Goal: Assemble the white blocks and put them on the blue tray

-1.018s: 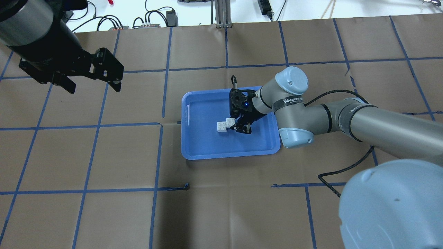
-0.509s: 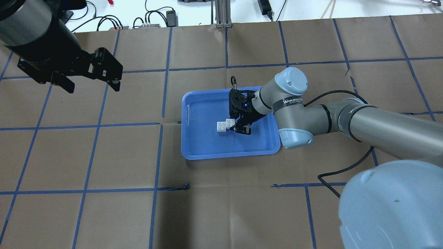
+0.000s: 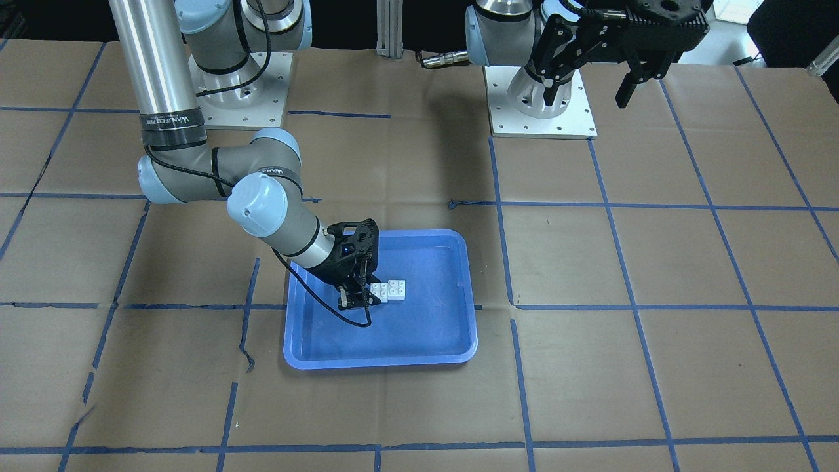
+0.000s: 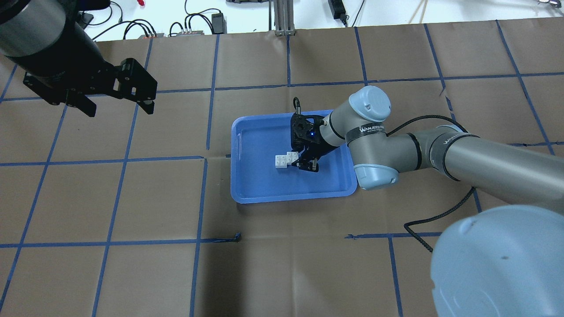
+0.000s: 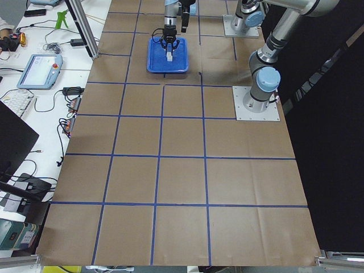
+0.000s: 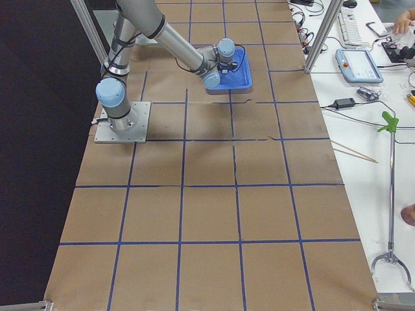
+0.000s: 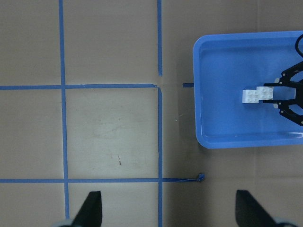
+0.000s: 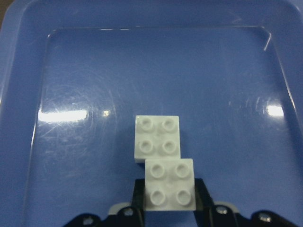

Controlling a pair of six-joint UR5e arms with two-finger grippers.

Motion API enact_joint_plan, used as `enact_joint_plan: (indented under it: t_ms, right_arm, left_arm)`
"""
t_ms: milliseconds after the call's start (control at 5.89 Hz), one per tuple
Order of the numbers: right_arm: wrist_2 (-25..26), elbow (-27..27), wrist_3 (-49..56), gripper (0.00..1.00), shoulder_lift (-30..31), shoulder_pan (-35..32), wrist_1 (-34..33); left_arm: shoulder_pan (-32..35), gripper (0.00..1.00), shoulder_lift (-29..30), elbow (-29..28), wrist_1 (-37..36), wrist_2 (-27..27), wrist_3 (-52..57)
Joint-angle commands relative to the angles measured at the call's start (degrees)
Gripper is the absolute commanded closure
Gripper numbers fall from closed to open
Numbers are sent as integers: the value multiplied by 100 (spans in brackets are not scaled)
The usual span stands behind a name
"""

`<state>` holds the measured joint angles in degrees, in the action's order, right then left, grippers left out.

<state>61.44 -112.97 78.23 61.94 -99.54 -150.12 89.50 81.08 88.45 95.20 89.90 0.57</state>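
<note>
Two white studded blocks (image 8: 157,137), joined with an offset, sit inside the blue tray (image 8: 94,85). My right gripper (image 8: 169,203) is shut on the nearer block, one finger on each side. In the overhead view the right gripper (image 4: 300,161) reaches low into the tray (image 4: 255,145) with the blocks (image 4: 283,160) at its tip. The front view shows the same blocks (image 3: 390,289) and tray (image 3: 380,362). My left gripper (image 4: 118,109) hangs high over the table's far left, open and empty. Its wrist view looks down on the tray (image 7: 222,71) and blocks (image 7: 258,94).
The table is covered in brown paper with a blue tape grid. The two arm bases (image 3: 541,98) stand at the robot's edge. Cables and power supplies (image 4: 194,26) lie beyond the far edge. A black cable (image 4: 436,215) trails from my right arm.
The right gripper and the blocks have shifted very slightly within the tray. The left gripper has not moved. No grip has changed.
</note>
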Motion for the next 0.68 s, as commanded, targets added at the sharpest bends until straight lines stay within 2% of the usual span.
enact_joint_plan:
  t_ms: [0, 509]
  right_arm:
    - [0, -5, -18, 77, 3, -4, 0]
    - [8, -84, -18, 77, 3, -47, 0]
  left_arm:
    - [6, 1, -4, 5, -28, -8, 4]
    - [6, 1, -13, 6, -19, 1, 13]
